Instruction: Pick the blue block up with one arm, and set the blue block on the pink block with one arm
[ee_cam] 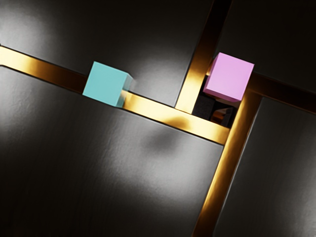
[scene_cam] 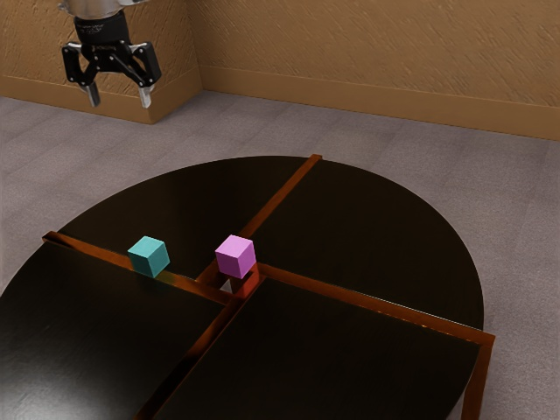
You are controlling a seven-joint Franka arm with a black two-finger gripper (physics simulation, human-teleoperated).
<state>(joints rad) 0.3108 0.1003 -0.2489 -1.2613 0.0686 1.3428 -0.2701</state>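
Exterior view looks obliquely down; nearer overhead wrist view shares blue block (ee_cam: 106,84) and pink block (ee_cam: 228,77)

- The gripper (scene_cam: 119,97) is rendered in the exterior view as a black body built of angular linkage bars, with lighter glints picked out along the edges.
- Two fingers (scene_cam: 145,94) are carried on it, one at each side; each is ended by a pale grey-white pad.
- Above it a short silver-grey wrist collar (scene_cam: 94,8) is seen.
- The collar is met below by a black mounting ring (scene_cam: 98,30), on which faint light lettering is printed, too small to be read.
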